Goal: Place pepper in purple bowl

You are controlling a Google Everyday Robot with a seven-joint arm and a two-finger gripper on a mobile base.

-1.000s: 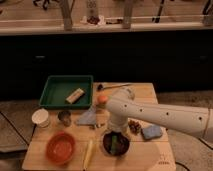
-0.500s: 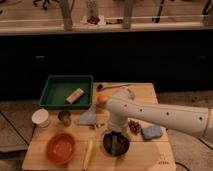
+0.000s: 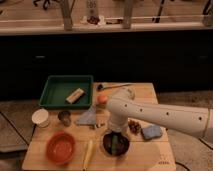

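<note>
Green pepper (image 3: 115, 146) lies inside purple bowl (image 3: 106, 145), at 6 o'clock on the wooden table (image 3: 150, 151). Gripper (image 3: 116, 136) hovers just above, jaws released. Placement looks done; only withdrawal left.

Wooden table (image 3: 148, 93): green tray (image 3: 56, 90), red bowl (image 3: 61, 148), purple bowl (image 3: 125, 146), white cup (image 3: 41, 118)

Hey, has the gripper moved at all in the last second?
No. The gripper hangs just over the purple bowl, exactly where it was, with the same gap to the green tray.
</note>
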